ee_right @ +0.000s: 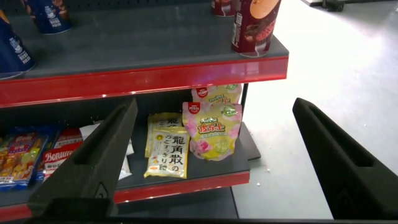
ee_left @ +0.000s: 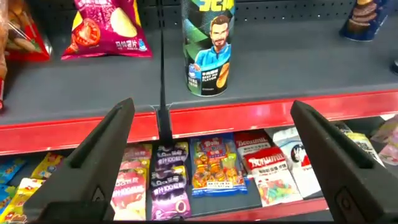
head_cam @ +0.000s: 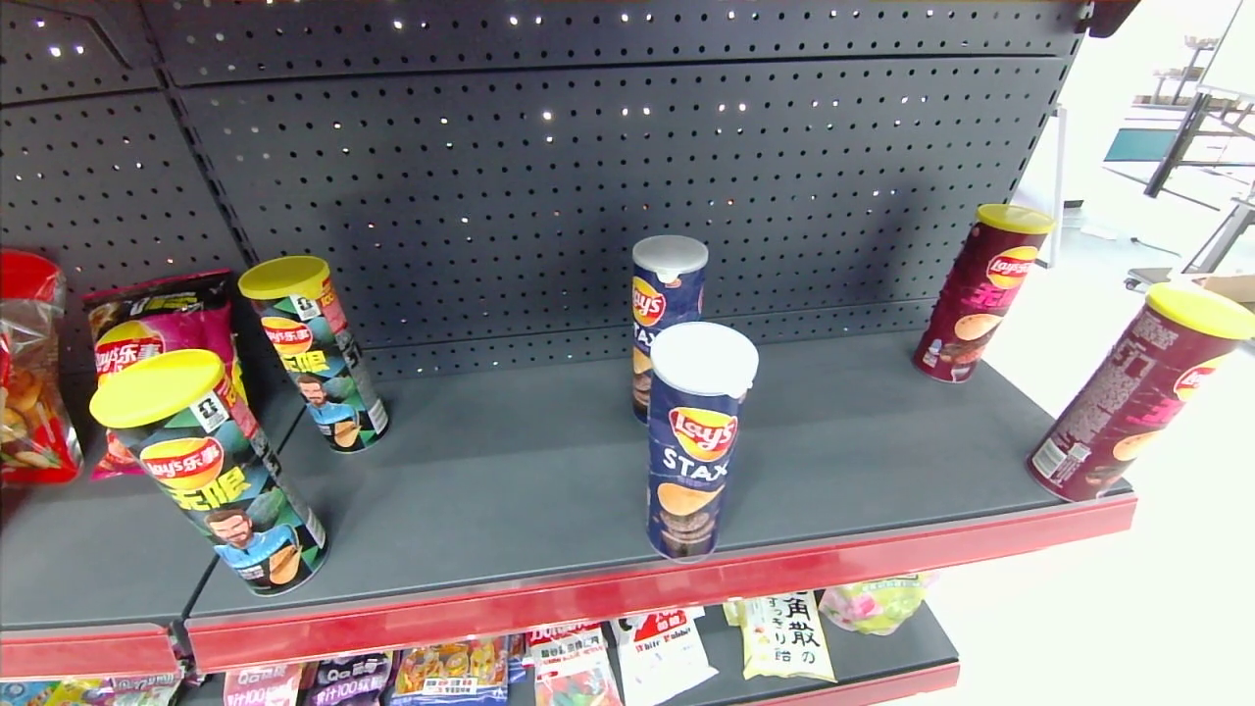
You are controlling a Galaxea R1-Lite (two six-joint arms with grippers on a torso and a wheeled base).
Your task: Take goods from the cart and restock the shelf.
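Note:
Several chip cans stand upright on the dark grey shelf (head_cam: 490, 490): two yellow-lidded green cans (head_cam: 211, 471) (head_cam: 314, 353) at the left, two dark blue cans (head_cam: 691, 441) (head_cam: 667, 314) in the middle, and two maroon cans (head_cam: 980, 294) (head_cam: 1137, 392) at the right. My left gripper (ee_left: 211, 109) is open with nothing in it, in front of the shelf's red edge below a green can (ee_left: 208, 50). My right gripper (ee_right: 216, 106) is open too, holding nothing, facing the lower shelf beneath a maroon can (ee_right: 255, 25).
Chip bags (head_cam: 157, 343) lean at the shelf's left end. The lower shelf holds snack packets (ee_left: 214, 165), a pink-green pouch (ee_right: 214, 130) and a yellow packet (ee_right: 166, 146). Bare shelf lies between the can groups. Open floor (ee_right: 336, 74) lies right of the shelf.

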